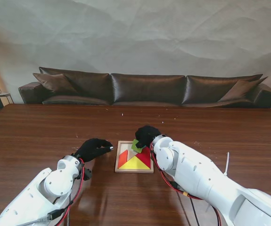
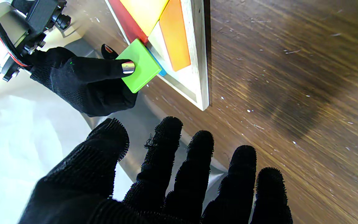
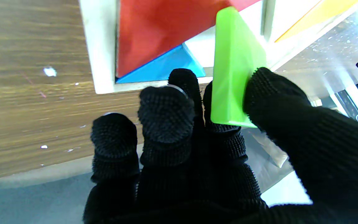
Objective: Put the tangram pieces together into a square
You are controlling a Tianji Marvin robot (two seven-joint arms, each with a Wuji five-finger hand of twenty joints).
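On the stand camera I see my right hand (image 1: 147, 135), in its black knit glove, at the far right corner of the shallow square wooden tray (image 1: 117, 162) that sits on the dark brown wooden table (image 1: 41, 132). That hand is closed on a flat bright green plastic tangram piece (image 1: 136, 145); the right wrist view shows the green piece (image 3: 235, 71) pinched between the thumb on one broad face and the fingertips (image 3: 166, 109) on the other, tilted on edge over the tray's corner rather than lying flat in it. I cannot tell whether its lower edge touches the tray floor.

Inside the tray lie a large red triangle (image 1: 145, 156) on the right, a yellow triangle (image 1: 135, 164) along the edge nearer to me, and an orange piece (image 1: 122, 158) on the left. A blue triangle (image 3: 166, 67) sits in the corner just beside the red one, seen only in the wrist views. Pale bare tray floor shows between the pieces at the far side.

My left hand (image 1: 93, 149) is over the table just to the left of the tray, not touching it, its fingers (image 2: 197, 161) spread apart and holding nothing. A dark leather sofa (image 1: 147, 88) stands beyond the table's far edge.
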